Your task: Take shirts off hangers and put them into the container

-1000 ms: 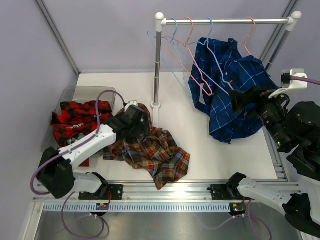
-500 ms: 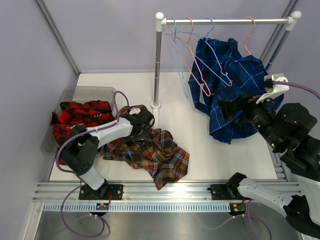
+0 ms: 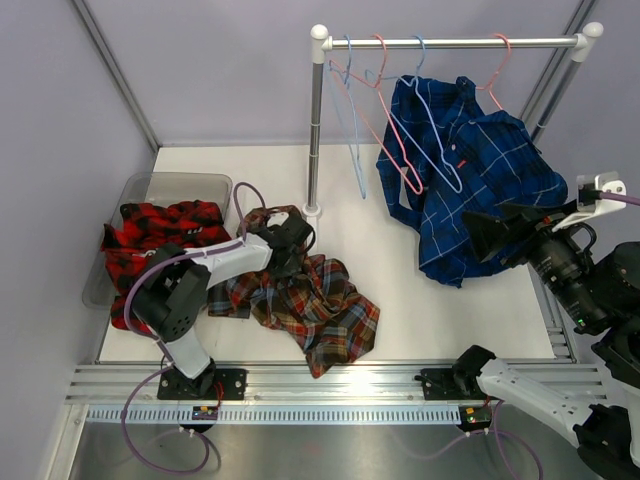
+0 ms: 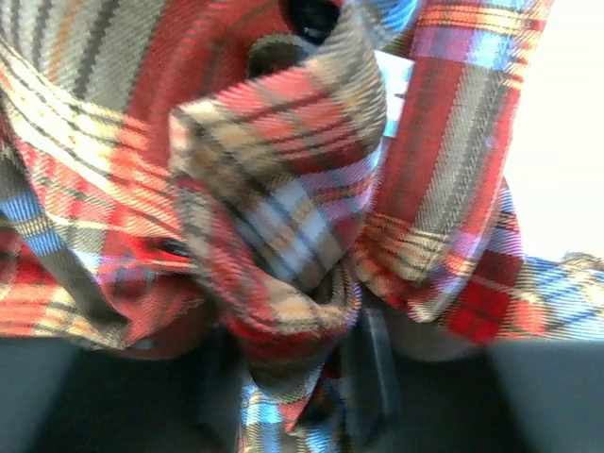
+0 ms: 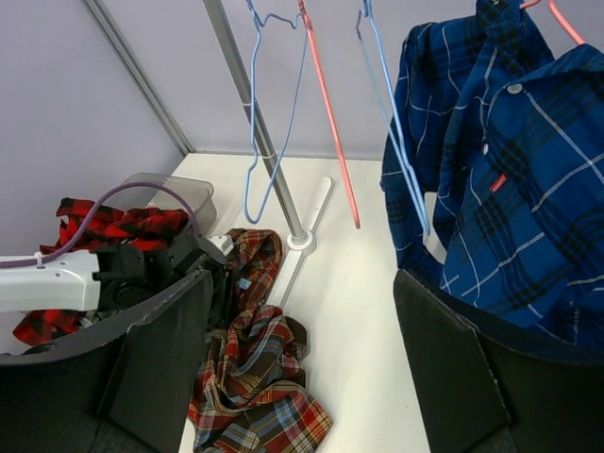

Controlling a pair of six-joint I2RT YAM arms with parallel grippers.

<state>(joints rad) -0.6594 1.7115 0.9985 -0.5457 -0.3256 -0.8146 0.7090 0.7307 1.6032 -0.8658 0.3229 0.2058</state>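
On table point(image 3: 400, 250) by rail post point(image 3: 314, 130), left jaws pinch tartan shirt point(image 3: 320, 310); right jaws spread wide near blue shirt point(image 3: 480, 170).

Matt woven cloth on tartan shirt point(image 4: 283, 236); translucent plastic container point(image 3: 175, 178); glossy metal rail point(image 3: 450, 43); thin wire hangers point(image 5: 330, 123)

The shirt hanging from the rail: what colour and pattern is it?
The shirt is blue with thin pale crossing lines, clearest in the right wrist view.
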